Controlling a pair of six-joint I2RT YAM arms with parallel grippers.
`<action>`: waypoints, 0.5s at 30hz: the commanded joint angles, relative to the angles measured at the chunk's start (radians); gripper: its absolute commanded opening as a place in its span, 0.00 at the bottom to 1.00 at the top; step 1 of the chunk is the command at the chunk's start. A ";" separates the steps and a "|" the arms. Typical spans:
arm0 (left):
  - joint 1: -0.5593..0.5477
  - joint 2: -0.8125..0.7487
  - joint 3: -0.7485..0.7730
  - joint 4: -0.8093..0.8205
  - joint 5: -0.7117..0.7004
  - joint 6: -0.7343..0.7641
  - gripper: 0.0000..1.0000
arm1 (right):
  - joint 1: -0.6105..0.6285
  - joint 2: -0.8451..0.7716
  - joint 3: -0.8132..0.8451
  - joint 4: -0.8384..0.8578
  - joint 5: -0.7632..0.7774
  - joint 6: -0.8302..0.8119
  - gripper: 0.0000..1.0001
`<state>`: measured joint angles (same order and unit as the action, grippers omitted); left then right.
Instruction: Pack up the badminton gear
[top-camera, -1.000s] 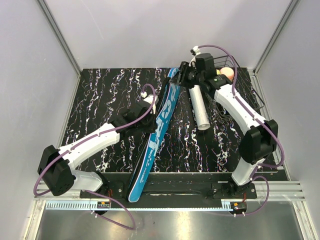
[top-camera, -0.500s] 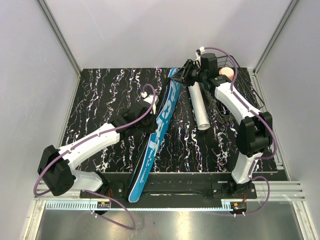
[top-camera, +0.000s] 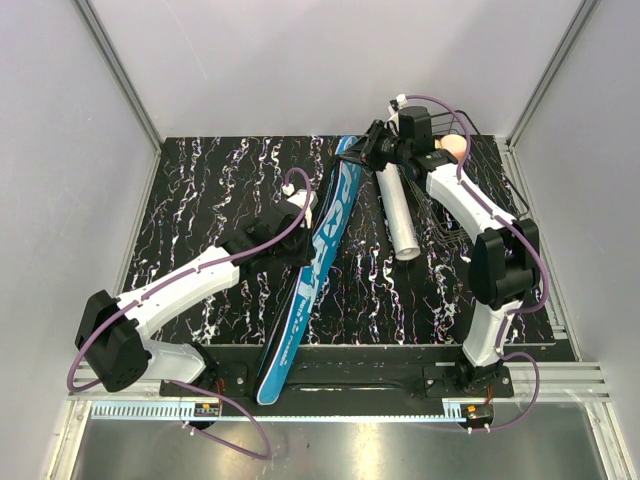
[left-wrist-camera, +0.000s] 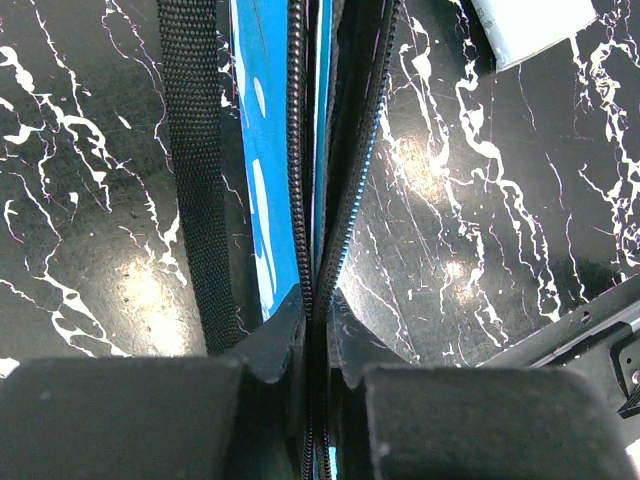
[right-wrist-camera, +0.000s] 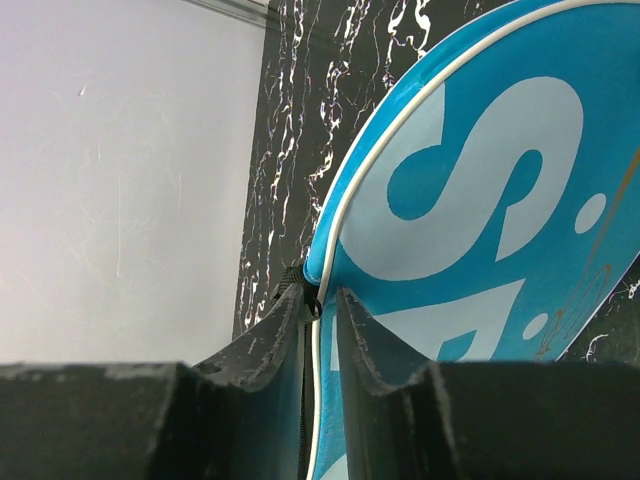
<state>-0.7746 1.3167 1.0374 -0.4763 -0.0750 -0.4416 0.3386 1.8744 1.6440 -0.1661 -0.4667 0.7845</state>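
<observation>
Claws first: the left claw (left-wrist-camera: 318, 296) is clamped tight on the open zip edge of the long blue racket-shaped cover (top-camera: 330, 215), with the black zipper teeth (left-wrist-camera: 297, 150) running straight out from between its fingers. A black webbing strap (left-wrist-camera: 195, 170) lies alongside that edge on the black, white-veined marble-look worktop (top-camera: 210, 190).

The right claw (right-wrist-camera: 320, 298) is at the cover's far, rounded end. Its fingers stand only a narrow gap apart, one on each side of the white-piped rim, with a small black zip tab between them (whether they actually press the rim I cannot tell).

A black wire basket (top-camera: 462, 120) sits at the far right corner of the worktop. A pinkish rounded object (top-camera: 455, 146) shows inside it, and the rest is hidden by the right arm.

The cover's long axis runs from the near edge to the far side, leaning right as it goes. Its narrow handle end lies over the arms' base plate, and its broad head end, lettered with a large pale "S", points away.

A long white tube (top-camera: 400, 215) lies just right of the cover and apart from it. It runs roughly near to far, with its open end toward the arms.
</observation>
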 joint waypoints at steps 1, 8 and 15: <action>-0.002 -0.022 0.049 0.073 0.026 0.004 0.00 | 0.005 -0.003 0.045 0.046 -0.027 0.009 0.26; -0.002 -0.016 0.052 0.074 0.021 0.006 0.00 | 0.004 -0.004 0.046 0.053 -0.030 0.009 0.13; 0.001 -0.007 0.053 0.071 -0.011 -0.017 0.00 | 0.005 -0.052 -0.001 0.105 -0.062 0.071 0.00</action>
<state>-0.7746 1.3170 1.0374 -0.4767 -0.0776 -0.4419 0.3393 1.8774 1.6444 -0.1417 -0.4904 0.8131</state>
